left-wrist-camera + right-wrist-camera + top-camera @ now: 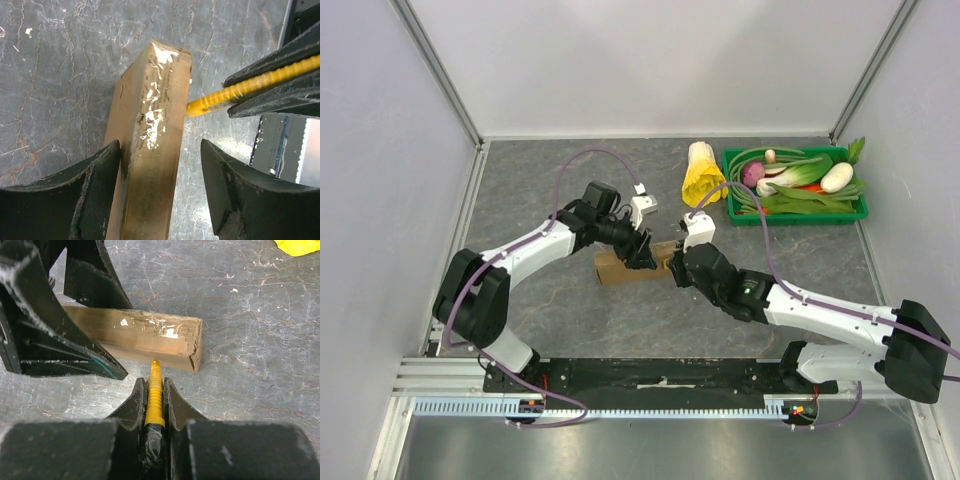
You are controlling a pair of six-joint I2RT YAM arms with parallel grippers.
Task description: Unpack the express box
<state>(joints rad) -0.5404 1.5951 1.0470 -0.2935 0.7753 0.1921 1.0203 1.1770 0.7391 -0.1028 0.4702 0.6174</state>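
The express box (618, 269), a flat brown cardboard mailer, stands on its long edge on the grey table between both arms. My left gripper (640, 250) straddles it from above, open. In the left wrist view its left finger (95, 185) rests against the box (150, 125), while the right finger (230, 190) stands clear of it. My right gripper (155, 382) is shut on a yellow ridged cutter tool (155, 395). The tool's tip touches the box's near side (145, 337) close to its right end. The same yellow tool (220, 97) shows beside the box in the left wrist view.
A green tray (800, 217) of vegetables sits at the back right. A yellow crumpled object (702, 175) lies just left of it. White walls with metal rails enclose the table on three sides.
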